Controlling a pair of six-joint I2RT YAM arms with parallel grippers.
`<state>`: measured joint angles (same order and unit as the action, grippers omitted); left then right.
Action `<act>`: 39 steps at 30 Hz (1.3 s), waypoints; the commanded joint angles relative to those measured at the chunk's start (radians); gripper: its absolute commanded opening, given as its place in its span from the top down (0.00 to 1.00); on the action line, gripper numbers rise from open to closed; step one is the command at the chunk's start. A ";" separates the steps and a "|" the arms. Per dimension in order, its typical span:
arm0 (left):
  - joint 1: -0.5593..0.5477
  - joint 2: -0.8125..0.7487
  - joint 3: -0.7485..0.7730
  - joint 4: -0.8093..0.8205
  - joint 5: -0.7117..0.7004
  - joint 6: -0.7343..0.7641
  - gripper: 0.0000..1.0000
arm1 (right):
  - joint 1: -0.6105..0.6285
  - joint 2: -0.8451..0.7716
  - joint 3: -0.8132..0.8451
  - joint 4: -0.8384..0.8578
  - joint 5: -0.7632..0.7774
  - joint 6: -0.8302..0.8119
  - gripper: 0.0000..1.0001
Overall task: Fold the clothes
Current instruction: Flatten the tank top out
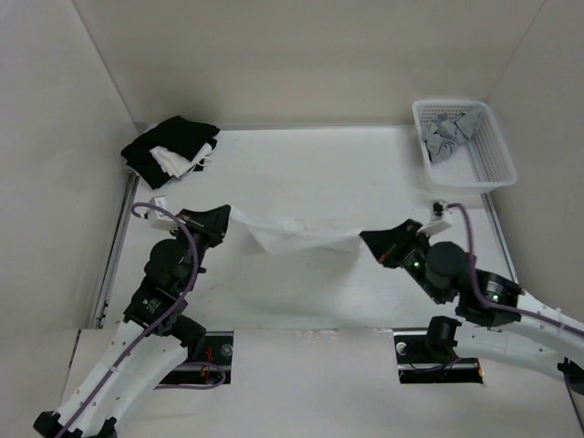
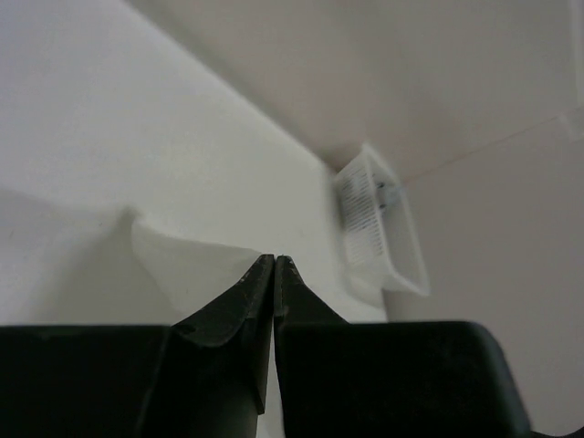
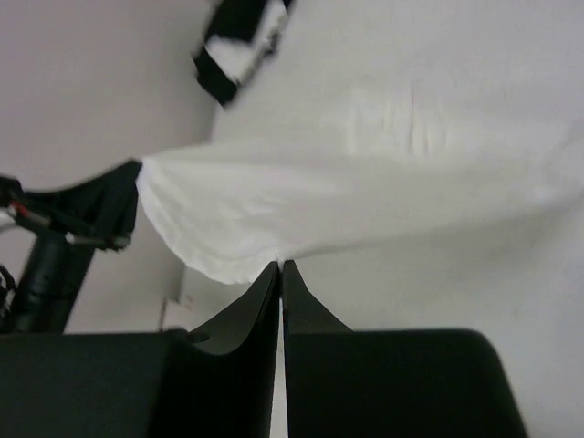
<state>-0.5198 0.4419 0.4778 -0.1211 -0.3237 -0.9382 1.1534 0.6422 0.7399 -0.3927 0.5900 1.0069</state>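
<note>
The clothes, one small white thin top point(image 1: 292, 233), hang stretched between my two grippers above the middle of the table. My left gripper point(image 1: 226, 219) is shut on its left end, and in the left wrist view the fabric point(image 2: 182, 260) spreads away from the closed tips point(image 2: 275, 258). My right gripper point(image 1: 365, 239) is shut on the right end. In the right wrist view the white cloth point(image 3: 347, 201) bunches into the closed tips point(image 3: 281, 263) and runs across to the left arm's black fingers point(image 3: 100, 205). I cannot make out the straps.
A black-and-white heap of garments point(image 1: 173, 151) lies at the back left corner, also in the right wrist view point(image 3: 239, 36). A white basket point(image 1: 493, 160) with grey cloth pieces point(image 1: 447, 137) stands at the back right, blurred in the left wrist view point(image 2: 379, 228). Walls enclose the table.
</note>
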 commanded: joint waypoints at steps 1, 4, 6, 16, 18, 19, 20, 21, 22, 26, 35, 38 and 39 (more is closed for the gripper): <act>-0.016 0.021 0.148 0.090 -0.057 0.093 0.99 | -0.031 -0.035 0.148 -0.064 0.125 -0.256 0.94; -0.044 0.012 0.244 0.084 -0.086 0.119 0.99 | -0.028 -0.041 0.272 -0.064 0.155 -0.349 0.94; -0.065 -0.005 0.297 0.078 -0.113 0.137 0.99 | 0.001 -0.044 0.346 -0.061 0.183 -0.398 0.94; -0.101 0.075 0.326 0.121 -0.210 0.205 0.99 | -0.147 0.088 0.356 0.116 -0.002 -0.521 0.93; -0.085 0.135 0.302 0.159 -0.209 0.194 0.99 | -0.296 0.149 0.332 0.185 -0.176 -0.495 0.93; -0.073 0.168 0.301 0.181 -0.206 0.190 0.99 | -0.376 0.187 0.328 0.222 -0.256 -0.485 0.93; -0.055 0.208 0.309 0.207 -0.206 0.191 0.99 | -0.454 0.233 0.334 0.254 -0.333 -0.475 0.93; -0.032 0.248 0.323 0.234 -0.198 0.191 0.99 | -0.523 0.282 0.351 0.288 -0.407 -0.462 0.93; -0.004 0.297 0.343 0.267 -0.189 0.194 0.99 | -0.580 0.334 0.375 0.322 -0.464 -0.452 0.93; 0.112 0.522 0.479 0.369 -0.100 0.200 0.99 | -0.704 0.537 0.562 0.371 -0.576 -0.436 0.94; 0.327 0.816 0.820 0.357 0.141 0.116 0.99 | -0.801 0.746 0.976 0.250 -0.673 -0.450 0.94; 0.340 0.775 0.796 0.367 0.149 0.118 0.99 | -0.803 0.714 0.937 0.252 -0.682 -0.450 0.93; 0.340 0.756 0.767 0.373 0.153 0.116 0.99 | -0.803 0.696 0.893 0.261 -0.682 -0.450 0.93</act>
<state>-0.1886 1.2694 1.2358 0.1776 -0.2207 -0.8085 0.3557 1.3808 1.6630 -0.1558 -0.0566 0.5648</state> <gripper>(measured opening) 0.021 0.068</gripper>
